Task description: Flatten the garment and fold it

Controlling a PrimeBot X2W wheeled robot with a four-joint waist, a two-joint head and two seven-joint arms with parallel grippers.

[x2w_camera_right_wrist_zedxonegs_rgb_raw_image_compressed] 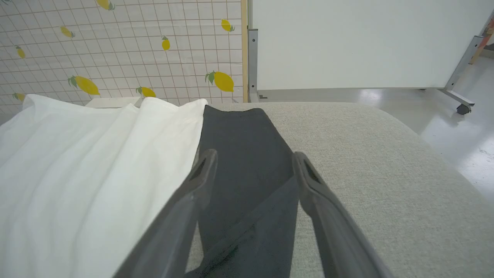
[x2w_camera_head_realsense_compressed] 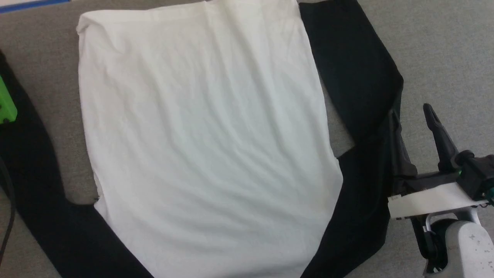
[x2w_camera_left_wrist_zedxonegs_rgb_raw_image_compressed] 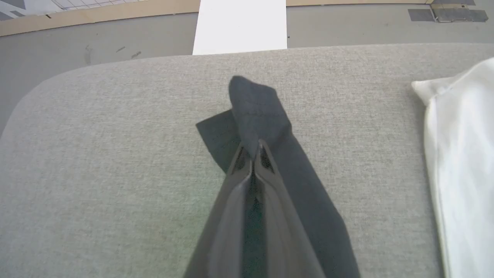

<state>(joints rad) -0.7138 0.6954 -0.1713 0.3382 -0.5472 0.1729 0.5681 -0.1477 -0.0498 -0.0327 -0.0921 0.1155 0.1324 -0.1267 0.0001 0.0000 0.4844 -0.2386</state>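
Observation:
The garment (x2w_camera_head_realsense_compressed: pixel 200 131) lies spread on the grey table, its white body flat in the middle and a black sleeve on each side. In the head view the right sleeve (x2w_camera_head_realsense_compressed: pixel 355 77) bends at the elbow beside my right gripper (x2w_camera_head_realsense_compressed: pixel 411 110). That gripper (x2w_camera_right_wrist_zedxonegs_rgb_raw_image_compressed: pixel 254 158) is open, its two fingers well above the table, one over the black sleeve's edge and the other over bare table. In the left wrist view my left gripper (x2w_camera_left_wrist_zedxonegs_rgb_raw_image_compressed: pixel 252 148) is shut on the end of the left sleeve (x2w_camera_left_wrist_zedxonegs_rgb_raw_image_compressed: pixel 256 112), which folds over past the fingertips. The white body's edge (x2w_camera_left_wrist_zedxonegs_rgb_raw_image_compressed: pixel 459 154) shows at that view's right.
A green object (x2w_camera_head_realsense_compressed: pixel 5 104) sits at the head view's left edge over the left sleeve (x2w_camera_head_realsense_compressed: pixel 34 170). The grey table's rounded corner (x2w_camera_left_wrist_zedxonegs_rgb_raw_image_compressed: pixel 42 88) and a white box (x2w_camera_left_wrist_zedxonegs_rgb_raw_image_compressed: pixel 239 25) lie beyond the left gripper. A white panel on wheels (x2w_camera_right_wrist_zedxonegs_rgb_raw_image_compressed: pixel 362 42) stands behind the table.

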